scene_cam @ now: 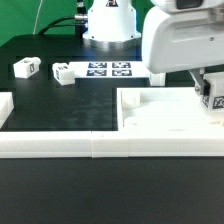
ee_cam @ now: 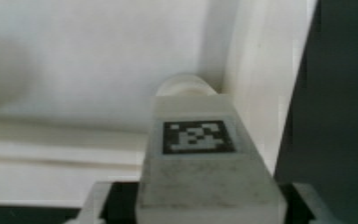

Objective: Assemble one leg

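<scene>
My gripper (scene_cam: 208, 88) is at the exterior view's right, shut on a leg (scene_cam: 213, 97), a small white block with a black-and-white tag. It holds the leg over the far right part of the large white panel (scene_cam: 160, 115). In the wrist view the leg (ee_cam: 197, 140) stands out from between the fingers (ee_cam: 115, 203), its tag facing the camera and its rounded end over the panel (ee_cam: 87, 70). I cannot tell whether the leg touches the panel. Two more legs (scene_cam: 25, 67) (scene_cam: 62, 73) lie loose on the black table at the far left.
The marker board (scene_cam: 110, 70) lies at the back centre, in front of the robot base (scene_cam: 108, 25). Long white border rails (scene_cam: 60, 146) run along the front, with a short piece at the left edge (scene_cam: 5, 105).
</scene>
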`<state>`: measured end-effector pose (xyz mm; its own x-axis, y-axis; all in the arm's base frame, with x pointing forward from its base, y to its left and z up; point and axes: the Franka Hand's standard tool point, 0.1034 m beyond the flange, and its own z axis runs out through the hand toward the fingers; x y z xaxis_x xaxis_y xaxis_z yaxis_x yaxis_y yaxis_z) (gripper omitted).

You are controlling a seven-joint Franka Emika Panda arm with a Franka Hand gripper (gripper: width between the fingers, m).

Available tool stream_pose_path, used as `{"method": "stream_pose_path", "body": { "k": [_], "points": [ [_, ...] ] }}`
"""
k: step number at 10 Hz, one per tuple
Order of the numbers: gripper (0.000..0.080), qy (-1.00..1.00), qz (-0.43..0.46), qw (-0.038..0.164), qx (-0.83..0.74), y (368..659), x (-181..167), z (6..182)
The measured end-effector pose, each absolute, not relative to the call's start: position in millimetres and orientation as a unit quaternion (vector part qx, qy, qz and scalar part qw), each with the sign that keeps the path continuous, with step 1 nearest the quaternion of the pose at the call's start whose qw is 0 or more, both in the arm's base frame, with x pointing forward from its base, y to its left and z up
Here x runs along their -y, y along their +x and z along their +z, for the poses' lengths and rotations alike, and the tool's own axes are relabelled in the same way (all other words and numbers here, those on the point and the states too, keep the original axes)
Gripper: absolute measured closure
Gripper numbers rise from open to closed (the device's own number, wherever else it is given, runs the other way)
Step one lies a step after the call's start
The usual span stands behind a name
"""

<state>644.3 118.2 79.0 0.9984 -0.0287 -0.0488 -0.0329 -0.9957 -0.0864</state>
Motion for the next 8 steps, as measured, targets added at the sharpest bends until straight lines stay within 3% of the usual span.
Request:
{"method": "stream_pose_path", "body": {
  "k": [8],
  "points": [
    [0.0507,-0.896,0.020,0.034,-0.443,643.5,-113.5,78.1]
  ]
}}
